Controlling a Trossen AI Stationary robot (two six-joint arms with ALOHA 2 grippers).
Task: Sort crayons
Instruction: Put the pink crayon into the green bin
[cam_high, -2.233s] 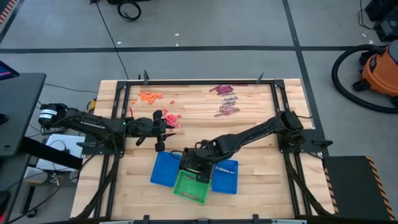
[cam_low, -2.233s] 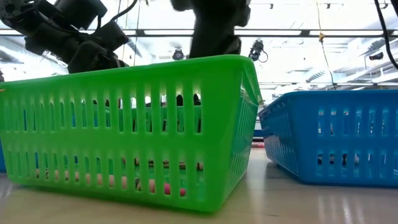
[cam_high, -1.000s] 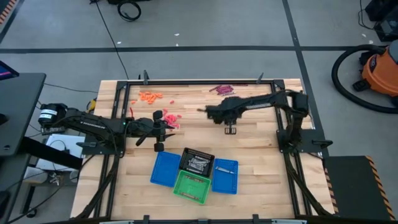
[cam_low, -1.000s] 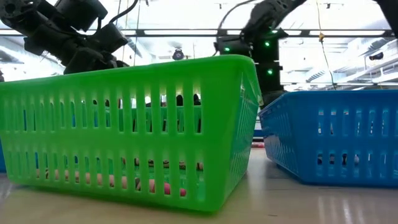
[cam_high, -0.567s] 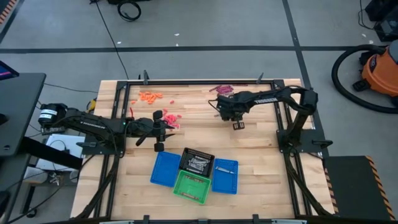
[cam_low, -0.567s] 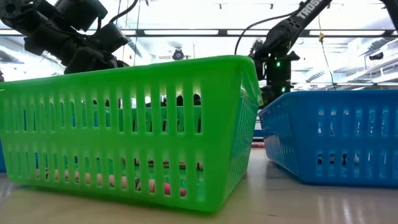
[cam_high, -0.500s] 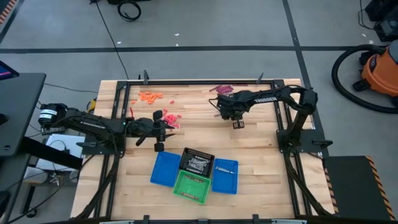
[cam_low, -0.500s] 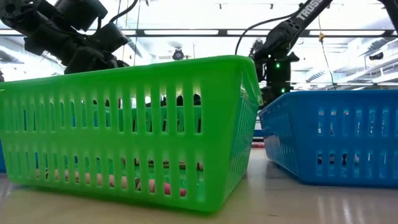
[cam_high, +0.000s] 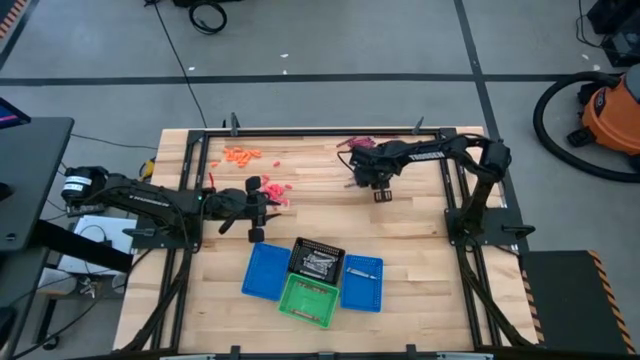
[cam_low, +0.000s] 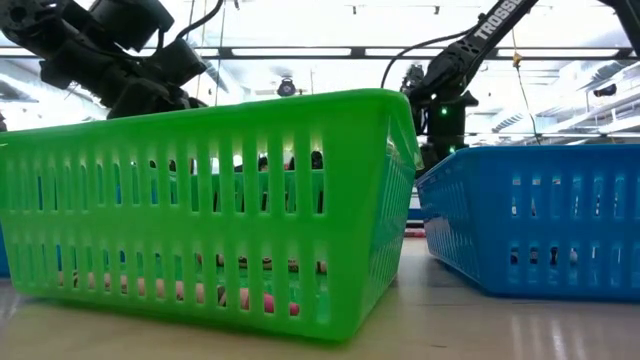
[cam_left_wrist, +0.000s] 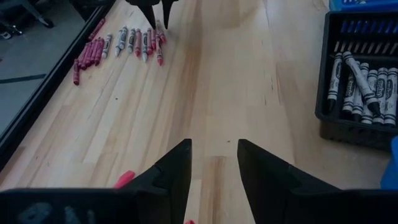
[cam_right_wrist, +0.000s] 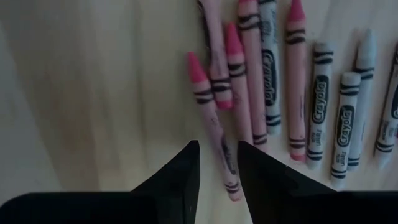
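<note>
Over the far edge of the bench, the right gripper is now positioned above the mixed row of crayons; about two seconds earlier it was held over the baskets at the near edge, and it has since been carried across the bench. Its fingers are parted, with one pink crayon seen in the gap between them; nothing is gripped. The left gripper is unchanged in position beside the reddish crayon cluster, with its fingers parted and nothing held.

Four baskets are counted at the near edge: two blue baskets, one black basket and one green basket. Three loose groups are counted on the bench: the orange crayons, the reddish cluster and the far row. In the right wrist view, about five pink and four grey crayons can be made out. Grey crayons lie in the black basket.
</note>
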